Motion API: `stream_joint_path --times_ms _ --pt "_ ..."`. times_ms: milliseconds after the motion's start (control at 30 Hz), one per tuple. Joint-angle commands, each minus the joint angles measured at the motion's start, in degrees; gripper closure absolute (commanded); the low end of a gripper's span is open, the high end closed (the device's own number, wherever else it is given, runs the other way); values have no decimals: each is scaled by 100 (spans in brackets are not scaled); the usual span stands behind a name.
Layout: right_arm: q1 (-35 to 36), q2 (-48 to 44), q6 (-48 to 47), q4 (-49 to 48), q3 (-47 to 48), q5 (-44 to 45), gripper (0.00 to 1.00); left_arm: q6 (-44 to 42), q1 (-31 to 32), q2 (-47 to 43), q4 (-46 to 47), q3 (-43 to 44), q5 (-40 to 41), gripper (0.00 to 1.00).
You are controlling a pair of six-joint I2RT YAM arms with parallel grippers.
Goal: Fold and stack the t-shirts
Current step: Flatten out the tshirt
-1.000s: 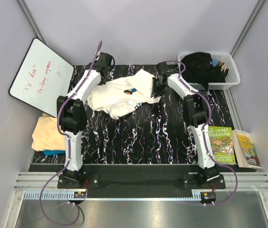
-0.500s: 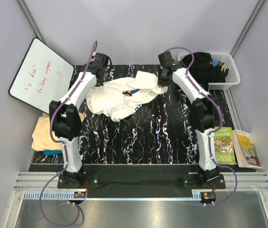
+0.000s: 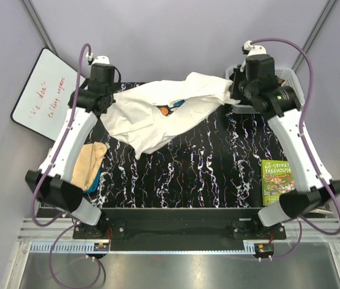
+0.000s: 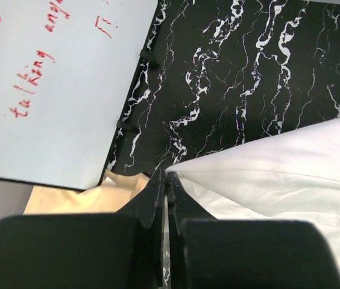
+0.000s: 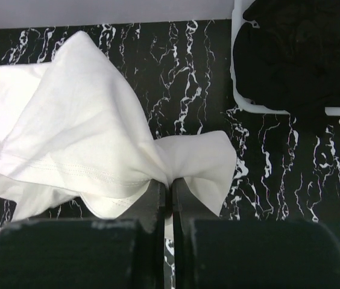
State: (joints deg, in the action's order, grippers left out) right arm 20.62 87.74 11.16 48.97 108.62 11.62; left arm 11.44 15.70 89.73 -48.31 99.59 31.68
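Both my arms stretch high and wide, elbows back near the bases. My left gripper sits at ten o'clock and my right gripper at two, each clamped tight on the shirt.

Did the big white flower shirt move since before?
Yes. The white daisy-print cloth t-shirt has spread wider in the top view: its right end now reaches the white plastic basket, which it stopped short of earlier.
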Motion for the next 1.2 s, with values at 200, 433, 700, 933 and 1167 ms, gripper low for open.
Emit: stream_joint_path --times_ms 200,433,700,933,1167 --pt "12 -2261 79 -133 -1738 -898 100 -204 363 -1872 235 -353 -487 100" --pt "3 -2280 229 -335 -2730 -792 100 -318 337 -793 -63 445 -627 100" --pt "-6 -550 -105 -407 -3962 -662 100 -98 187 2017 -609 1440 -1533 100" --pt "-181 987 633 401 -3087 1597 100 15 47 3261 -785 2064 -1358 100" --pt "-296 1245 72 904 -1564 548 34 25 -164 3419 -934 1977 -1375 100"
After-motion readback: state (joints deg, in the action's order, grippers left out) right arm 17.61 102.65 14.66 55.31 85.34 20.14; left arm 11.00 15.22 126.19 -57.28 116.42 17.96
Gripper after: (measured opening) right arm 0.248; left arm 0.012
